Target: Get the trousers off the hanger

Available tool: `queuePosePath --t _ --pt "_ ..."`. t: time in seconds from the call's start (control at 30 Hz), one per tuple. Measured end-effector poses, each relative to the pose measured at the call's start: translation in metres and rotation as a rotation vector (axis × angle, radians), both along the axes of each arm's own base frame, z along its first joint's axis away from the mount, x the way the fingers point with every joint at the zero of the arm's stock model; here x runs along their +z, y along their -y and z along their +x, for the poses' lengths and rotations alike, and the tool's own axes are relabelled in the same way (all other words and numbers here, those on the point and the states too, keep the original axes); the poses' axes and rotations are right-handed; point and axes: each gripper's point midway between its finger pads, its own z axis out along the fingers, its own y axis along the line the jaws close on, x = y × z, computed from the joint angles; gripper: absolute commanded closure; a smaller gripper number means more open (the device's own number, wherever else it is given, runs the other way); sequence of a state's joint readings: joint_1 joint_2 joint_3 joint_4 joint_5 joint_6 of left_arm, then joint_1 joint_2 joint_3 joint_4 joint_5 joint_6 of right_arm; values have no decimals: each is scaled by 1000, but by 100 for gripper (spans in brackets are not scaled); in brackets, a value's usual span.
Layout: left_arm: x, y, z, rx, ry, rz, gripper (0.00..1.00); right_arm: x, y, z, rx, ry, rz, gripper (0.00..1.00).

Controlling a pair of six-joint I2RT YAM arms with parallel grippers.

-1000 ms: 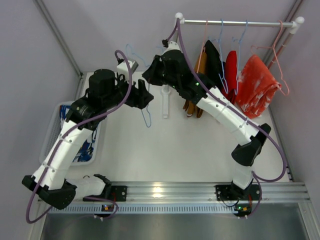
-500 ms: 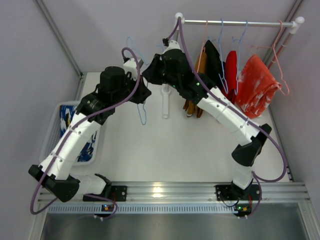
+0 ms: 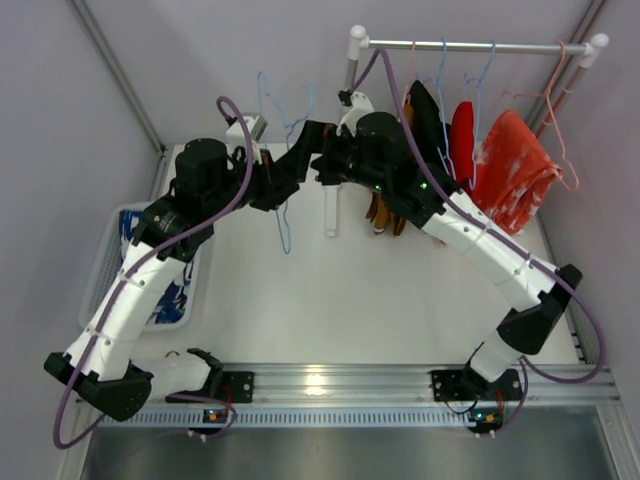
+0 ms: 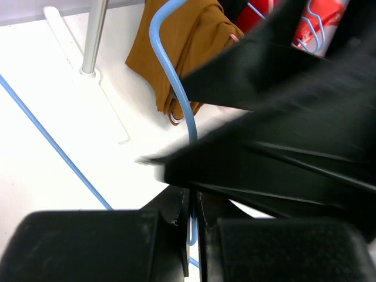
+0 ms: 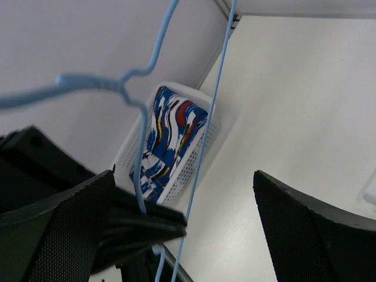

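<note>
An empty light-blue hanger (image 3: 284,228) hangs in the air left of the rack, and my left gripper (image 3: 286,182) is shut on its wire (image 4: 192,220). My right gripper (image 3: 314,163) stands wide open just right of it, the hanger (image 5: 141,117) running between its spread fingers (image 5: 317,229) without touching them. The blue patterned trousers (image 3: 133,232) lie in the white basket (image 5: 197,170). On the rail hang the tan-brown trousers (image 3: 403,122), the black trousers (image 3: 428,118) and the red trousers (image 3: 462,135), each on a hanger.
The rail (image 3: 470,46) crosses the back right on a white post (image 3: 352,60) with a foot (image 3: 330,205) on the table. An orange-red speckled garment (image 3: 515,170) hangs at the rail's right end. The basket (image 3: 108,262) sits at the table's left edge.
My left gripper has closed on the blue hanger's wire. My right gripper has opened, let go of the hanger and shifted a little to the right.
</note>
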State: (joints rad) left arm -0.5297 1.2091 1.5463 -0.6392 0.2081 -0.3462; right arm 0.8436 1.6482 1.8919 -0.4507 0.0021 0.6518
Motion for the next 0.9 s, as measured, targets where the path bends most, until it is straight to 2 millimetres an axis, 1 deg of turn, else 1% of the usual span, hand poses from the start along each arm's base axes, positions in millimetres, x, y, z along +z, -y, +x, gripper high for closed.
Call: queuePosePath --t 0.1,0.17,0.23,0.27,0.37,0.4,0.5,0.53,0.6,0.67,0.73,0.8,0.9 --pt "1 -8 4 10 -18 -22 100 4 14 -16 40 51 4 1" --pt "1 -13 7 7 -34 -44 100 6 28 -30 63 92 6 1" --pt "3 -13 5 -24 -50 -72 100 9 44 -42 74 130 7 0" --pt "5 -10 2 -58 -55 -90 100 13 53 -47 76 155 10 0" --pt "13 12 -16 -241 -75 -153 100 34 80 -53 57 229 26 0" --pt "15 19 -22 -296 -94 -173 100 42 90 -53 43 252 34 1" --pt "19 39 -33 -456 -154 -235 100 57 129 -38 -39 288 49 0" --pt "18 43 -35 -498 -181 -254 100 58 144 -31 -78 293 47 0" --pt "15 50 -38 -555 -233 -284 100 54 169 -20 -140 288 36 1" --pt "15 56 -38 -604 -275 -307 100 49 186 -13 -182 277 21 1" --pt "17 63 -34 -637 -299 -322 100 46 200 -7 -211 270 13 1" --pt "19 67 -25 -642 -291 -323 100 47 210 -2 -233 272 11 1" --pt "27 74 -5 -625 -248 -313 100 49 225 2 -266 273 16 1"
